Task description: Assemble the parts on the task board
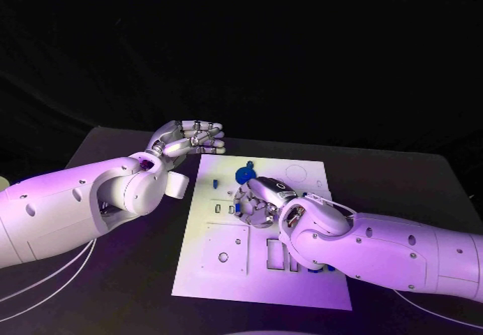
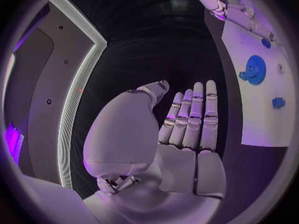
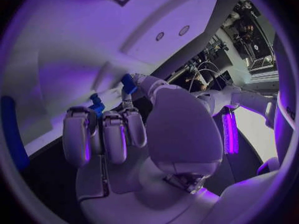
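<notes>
Two robot hands work a white rectangular task board [image 1: 264, 279] on the black bench [image 1: 403, 181]. Nearest, the right robot hand [image 1: 264, 202] pinches a small blue plastic part [image 3: 128, 82] at the board's middle; it looks light, stiff and slick, best held by its sides. Beyond, a blue gear-shaped part [image 1: 246, 172] lies on the board. Farthest, the left robot hand [image 1: 189, 142] hovers released, grasping nothing.
</notes>
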`<state>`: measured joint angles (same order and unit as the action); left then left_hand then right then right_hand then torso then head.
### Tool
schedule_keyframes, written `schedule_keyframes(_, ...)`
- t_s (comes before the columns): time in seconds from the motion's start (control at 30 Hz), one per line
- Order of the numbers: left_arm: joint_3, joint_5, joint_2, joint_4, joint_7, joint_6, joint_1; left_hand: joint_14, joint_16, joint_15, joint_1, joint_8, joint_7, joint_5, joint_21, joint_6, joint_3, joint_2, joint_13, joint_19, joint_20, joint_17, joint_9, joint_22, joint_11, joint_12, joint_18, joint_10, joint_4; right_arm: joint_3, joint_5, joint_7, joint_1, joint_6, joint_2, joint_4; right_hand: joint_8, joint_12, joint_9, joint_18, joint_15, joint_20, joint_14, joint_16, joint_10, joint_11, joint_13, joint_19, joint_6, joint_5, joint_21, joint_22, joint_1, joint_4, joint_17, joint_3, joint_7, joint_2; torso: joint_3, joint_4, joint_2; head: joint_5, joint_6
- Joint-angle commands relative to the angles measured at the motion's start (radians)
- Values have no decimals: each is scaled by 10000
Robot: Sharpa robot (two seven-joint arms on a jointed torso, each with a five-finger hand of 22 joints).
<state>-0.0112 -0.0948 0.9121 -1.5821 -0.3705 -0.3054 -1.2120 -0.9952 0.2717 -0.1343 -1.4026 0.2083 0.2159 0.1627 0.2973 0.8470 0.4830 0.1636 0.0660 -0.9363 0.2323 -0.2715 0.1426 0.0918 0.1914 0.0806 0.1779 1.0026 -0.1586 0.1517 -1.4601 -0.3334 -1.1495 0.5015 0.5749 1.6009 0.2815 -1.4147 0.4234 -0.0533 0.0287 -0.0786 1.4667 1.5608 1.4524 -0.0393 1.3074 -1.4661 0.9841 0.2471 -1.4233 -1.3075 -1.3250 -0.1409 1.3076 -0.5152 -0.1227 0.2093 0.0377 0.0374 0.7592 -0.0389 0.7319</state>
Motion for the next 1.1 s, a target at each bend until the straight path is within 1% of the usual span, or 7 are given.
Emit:
schedule_keyframes(0.03, -5, -35, -5, -31, -37, 172, -7, -11, -56, -55, 70, -25, 437, -35, -36, -47, 7, -12, 13, 10, 54, -10, -11, -15, 44, -54, 39, 52, 10, 4, -278, -58, 15, -110, -15, -23, 42, 53, -1, 127, 27, 37, 930, -57, -9, 23, 1048, -192, -28, 6, -23, -1294, 80, -31, 2131, 1, 37, -8, -1, -7, 3, 3, -9)
schedule_keyframes(0.2, -5, -35, 0, -31, -34, 173, -7, -11, -56, -55, 70, -25, 437, -35, -36, -47, 7, -12, 13, 10, 54, -10, -11, -15, 44, -54, 39, 52, 10, 7, -309, -71, 18, -157, -12, -41, 36, 55, -9, 127, 24, 36, 929, -58, -11, 18, 1046, -191, -55, 8, -20, -1293, 108, -31, 2128, 5, 30, 34, -1, 3, 3, 17, -17)
schedule_keyframes(0.47, -5, -35, 7, -31, -29, 178, -7, -11, -56, -55, 70, -25, 437, -35, -36, -47, 7, -12, 13, 10, 54, -10, -11, -15, 44, -54, 39, 52, 10, 9, -339, -76, 24, -290, -9, -42, 25, 83, -25, 122, 18, 32, 929, -59, -33, 8, 1021, -181, -104, 10, 0, -1279, 136, -15, 2127, 12, 16, 122, -8, -4, 7, 12, -13)
schedule_keyframes(0.5, -5, -35, 8, -31, -29, 178, -7, -11, -56, -55, 70, -25, 437, -35, -36, -47, 7, -12, 13, 10, 54, -10, -11, -15, 44, -54, 39, 52, 10, 9, -344, -75, 25, -306, -7, -38, 44, 90, -27, 125, 17, 3, 926, -63, -33, -25, 1012, -173, -122, -1031, 17, -1272, 180, -27, 2116, 58, 56, 131, -9, -5, 8, 11, -12)
schedule_keyframes(0.53, -5, -35, 9, -30, -28, 179, -7, -11, -56, -55, 70, -25, 437, -35, -36, -47, 7, -12, 13, 10, 54, -10, -11, -15, 44, -54, 39, 52, 10, 9, -348, -75, 27, -322, -7, -36, 35, 111, -37, 120, 1, 17, 927, -61, -49, -6, 993, -173, -147, -1030, 19, -1273, 189, -23, 2121, 66, 10, 156, -9, -5, 8, 11, -12)
schedule_keyframes(1.1, -5, -37, 30, -32, -14, 189, -7, -8, -88, -58, 107, -33, 435, -33, -44, -52, 11, -16, 13, 18, 60, -39, -12, -28, 45, -76, 41, 52, 11, 10, -374, -91, 33, -277, 10, -25, -63, 247, -119, 110, -50, -16, 917, -76, -160, -78, 872, -152, -372, -1050, 67, -1244, 253, -29, 2080, 113, -82, 271, -8, -6, 14, 23, 2)
